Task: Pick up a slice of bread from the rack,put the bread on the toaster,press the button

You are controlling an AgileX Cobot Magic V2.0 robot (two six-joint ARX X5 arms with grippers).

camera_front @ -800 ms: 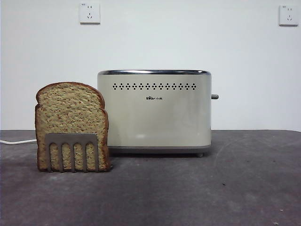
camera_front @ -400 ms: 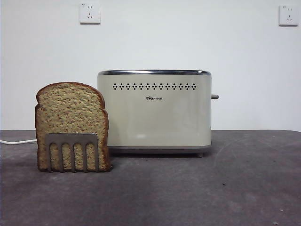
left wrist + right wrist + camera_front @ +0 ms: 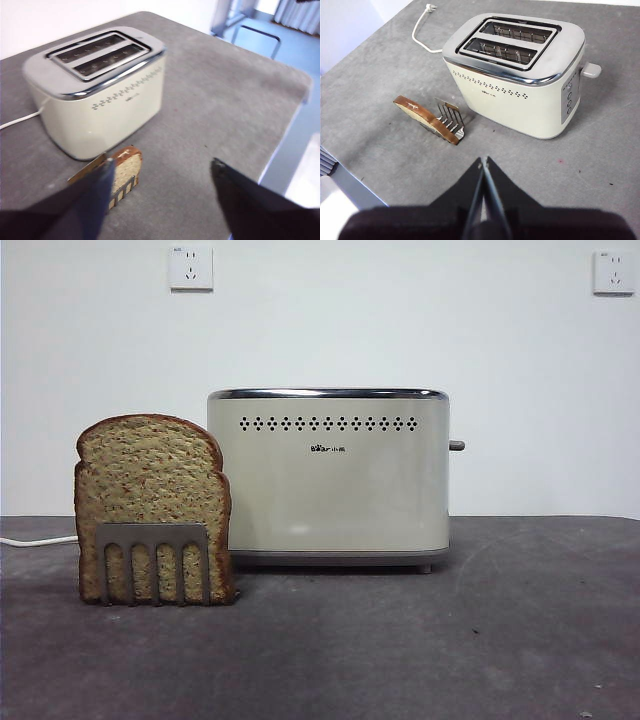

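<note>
The grey surface carries the toaster, with the bread standing upright in the rack just beside the toaster's narrow end, the end away from the button. A white cord trails from the toaster's far side across the surface. Two white wall sockets sit high on the wall behind. Nothing lies between either gripper and the bread or the toaster; both slots on the toaster's top are bare.

The left gripper hangs above the surface with its jaws spread wide apart, holding nothing. The bread and rack lie below and ahead of it, close to one jaw, and the toaster stands beyond them.

The right gripper hovers higher, its jaws pressed together and holding nothing. The toaster stands ahead of it, the button off to one side, the bread and rack to the other, all well apart from the jaws.
</note>
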